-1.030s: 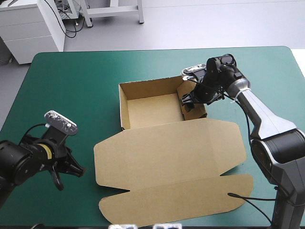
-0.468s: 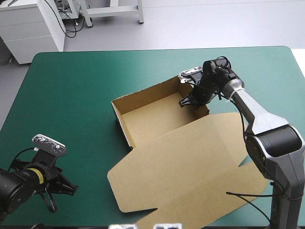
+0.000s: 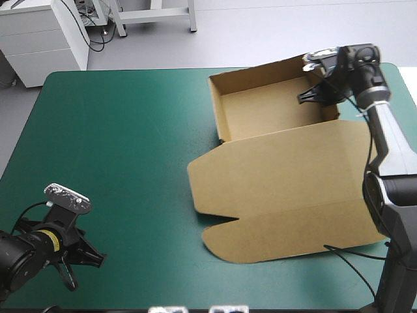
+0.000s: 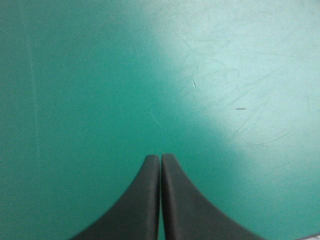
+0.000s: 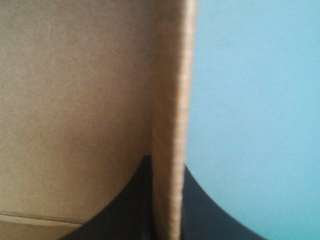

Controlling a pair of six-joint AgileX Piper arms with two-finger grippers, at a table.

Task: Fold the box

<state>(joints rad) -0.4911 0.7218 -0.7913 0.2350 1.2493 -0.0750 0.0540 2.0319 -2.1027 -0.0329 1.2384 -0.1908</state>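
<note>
The brown box (image 3: 270, 107) stands as an open tray with raised walls at the far right of the table. Its lid (image 3: 287, 189) lies flat, spread toward the front edge. My right gripper (image 3: 317, 96) reaches in from above at the tray's right wall. In the right wrist view the gripper (image 5: 167, 167) is shut on that wall (image 5: 172, 100), one black finger on each side of the board. My left gripper (image 3: 81, 266) sits low near the front left corner, far from the box. It is shut on nothing (image 4: 160, 158), over bare teal-green cover.
The lid's right side stops short of the table's right edge (image 3: 407, 163). A broad stretch of teal-green cover (image 3: 117, 143) lies between my left gripper and the box. The tray's far wall stands close to the table's far edge.
My right gripper has shut on the tray's right wall and dragged the box toward the far right, turning it. The left arm drew back toward the front left earlier, then stayed.
</note>
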